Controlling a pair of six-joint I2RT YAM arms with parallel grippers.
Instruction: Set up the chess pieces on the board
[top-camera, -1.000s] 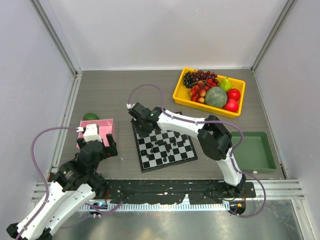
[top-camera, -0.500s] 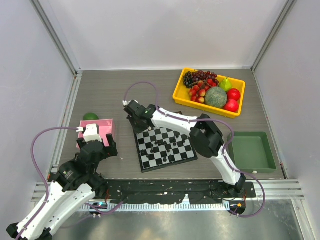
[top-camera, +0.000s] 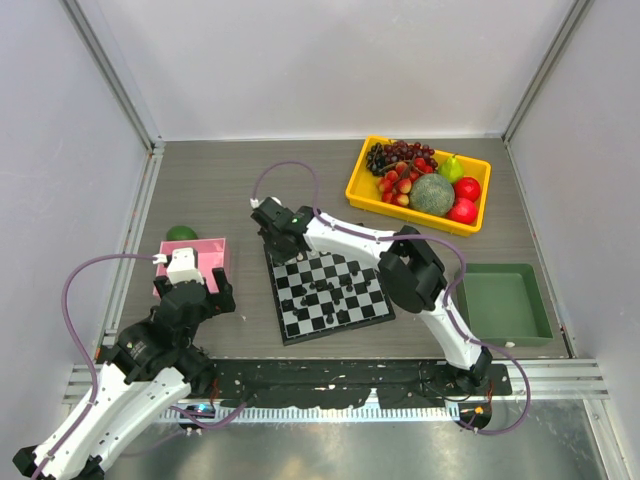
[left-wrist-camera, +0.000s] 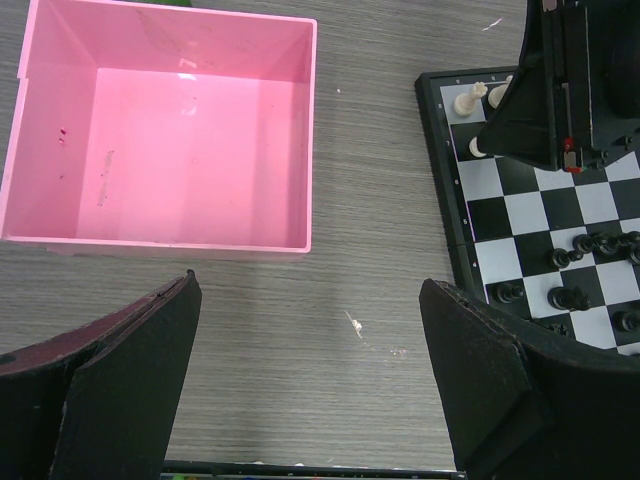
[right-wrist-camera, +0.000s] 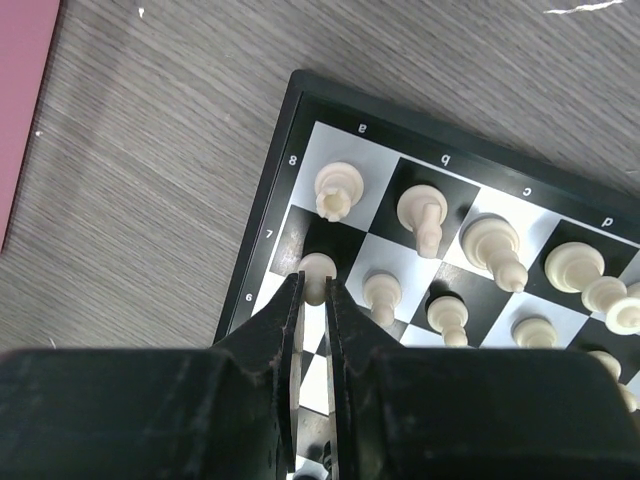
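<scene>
The small black-and-white board (top-camera: 342, 318) lies at the table's middle. Several white pieces stand in its far rows, among them a rook (right-wrist-camera: 338, 190) on the corner square; black pieces (top-camera: 330, 292) stand mid-board. My right gripper (right-wrist-camera: 313, 288) is shut on a white pawn (right-wrist-camera: 317, 267) over the board's far left corner, on row 7; in the top view it (top-camera: 284, 238) sits over that corner. My left gripper (left-wrist-camera: 310, 345) is open and empty over bare table, between the pink tray and the board's left edge (left-wrist-camera: 445, 190).
A pink tray (top-camera: 215, 247) lies left of the board, a green round thing (top-camera: 181, 233) behind it. A yellow fruit bin (top-camera: 362, 190) stands at the back right. A green tray (top-camera: 540, 310) is at the right. The right arm (top-camera: 350, 238) spans the board's far side.
My right gripper swung out past the board's far left corner, then came back over that corner. The left arm has not moved.
</scene>
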